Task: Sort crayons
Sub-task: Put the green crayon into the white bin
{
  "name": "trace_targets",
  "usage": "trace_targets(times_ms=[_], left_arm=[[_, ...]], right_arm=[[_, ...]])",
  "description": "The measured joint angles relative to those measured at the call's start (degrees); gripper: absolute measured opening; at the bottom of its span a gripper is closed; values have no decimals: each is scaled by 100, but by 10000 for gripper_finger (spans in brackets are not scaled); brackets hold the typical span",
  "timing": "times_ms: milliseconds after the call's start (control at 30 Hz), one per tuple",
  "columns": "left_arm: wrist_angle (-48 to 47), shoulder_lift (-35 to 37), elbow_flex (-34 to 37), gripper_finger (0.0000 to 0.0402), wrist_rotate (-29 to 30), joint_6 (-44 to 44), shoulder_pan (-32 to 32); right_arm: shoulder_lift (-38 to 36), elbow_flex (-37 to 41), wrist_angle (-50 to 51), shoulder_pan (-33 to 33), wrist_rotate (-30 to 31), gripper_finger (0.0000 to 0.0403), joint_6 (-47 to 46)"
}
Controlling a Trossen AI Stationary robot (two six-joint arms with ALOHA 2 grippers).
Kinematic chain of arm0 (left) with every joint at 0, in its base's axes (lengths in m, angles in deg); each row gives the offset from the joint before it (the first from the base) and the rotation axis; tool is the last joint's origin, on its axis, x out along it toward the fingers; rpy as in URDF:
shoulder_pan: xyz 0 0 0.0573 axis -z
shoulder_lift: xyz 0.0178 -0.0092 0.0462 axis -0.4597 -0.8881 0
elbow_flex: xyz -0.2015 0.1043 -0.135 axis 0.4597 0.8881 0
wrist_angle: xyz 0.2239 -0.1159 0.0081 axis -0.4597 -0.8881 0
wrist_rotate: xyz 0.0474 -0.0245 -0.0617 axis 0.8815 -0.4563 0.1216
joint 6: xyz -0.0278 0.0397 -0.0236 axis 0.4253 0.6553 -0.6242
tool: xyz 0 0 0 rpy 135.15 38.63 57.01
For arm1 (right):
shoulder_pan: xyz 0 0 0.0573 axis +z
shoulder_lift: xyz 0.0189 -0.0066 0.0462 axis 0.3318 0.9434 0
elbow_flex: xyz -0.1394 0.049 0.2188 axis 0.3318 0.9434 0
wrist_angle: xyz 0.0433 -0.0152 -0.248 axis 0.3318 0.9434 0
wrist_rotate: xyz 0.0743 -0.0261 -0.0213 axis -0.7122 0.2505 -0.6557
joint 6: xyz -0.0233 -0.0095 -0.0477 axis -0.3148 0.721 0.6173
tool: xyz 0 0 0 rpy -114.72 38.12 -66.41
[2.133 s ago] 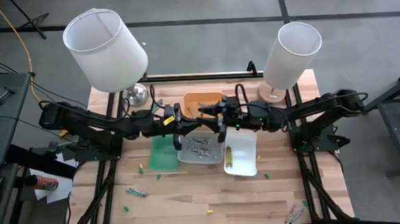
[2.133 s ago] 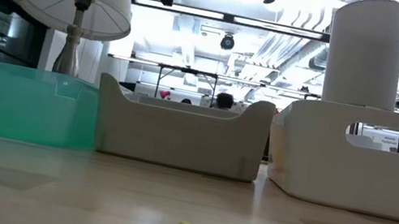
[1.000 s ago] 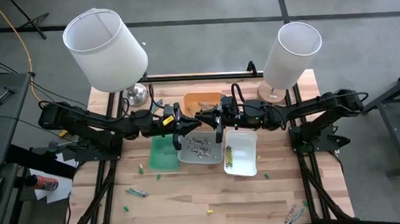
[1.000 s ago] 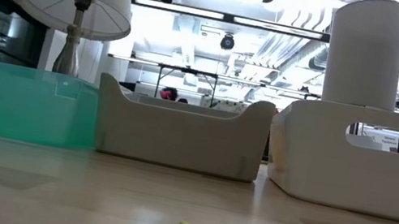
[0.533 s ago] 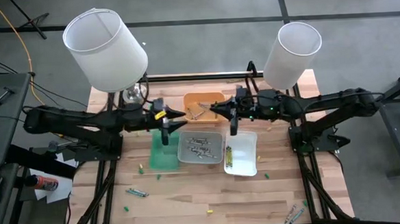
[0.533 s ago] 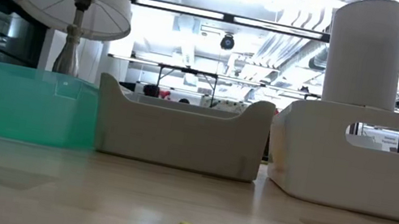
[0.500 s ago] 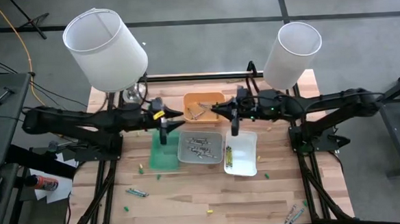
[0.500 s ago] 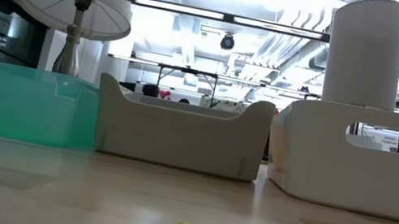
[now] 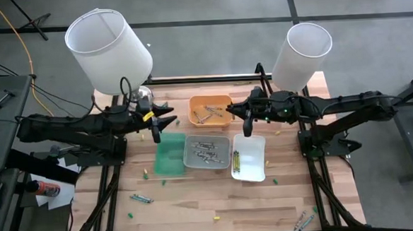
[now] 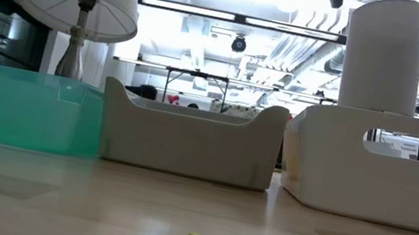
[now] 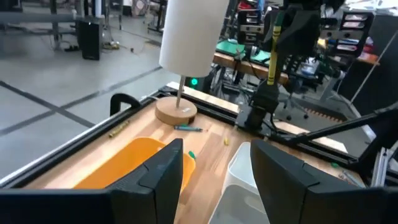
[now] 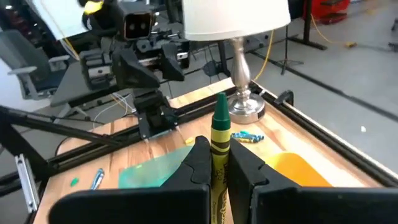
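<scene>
I see the right gripper (image 9: 236, 112) raised beside the orange tray (image 9: 211, 109), fingers pinched on an upright green crayon (image 12: 219, 149). Left gripper (image 9: 166, 121) hovers above the table near the green tray (image 9: 169, 158), fingers spread, empty. More crayons (image 9: 207, 151) lie in the grey tray (image 9: 207, 151).

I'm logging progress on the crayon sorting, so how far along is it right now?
Partly done. Crayons already lie in the orange tray, the grey tray and the white tray. The right pincer is shut on a green-tipped yellow crayon; the left pincer is open and empty. Loose crayons still lie on the table.
</scene>
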Motion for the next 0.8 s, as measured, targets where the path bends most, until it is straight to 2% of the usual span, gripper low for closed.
trace_targets(times_ms=[233,433,533,733,800], left_arm=[[-104,-97,34,172,13,-154,0],[-86,-132,34,172,12,-152,2],[-89,-135,34,172,11,-150,2],[-52,-131,34,172,11,-146,2],[-68,-133,34,172,11,-145,2]], right_arm=[[11,0,916,-112,157,6,-1091],[127,176,2107,75,390,6,-2616],[170,536,2102,399,503,6,-3538],[231,1366,2092,1215,1230,6,-5886],[277,1622,1814,1397,1240,6,-6589]])
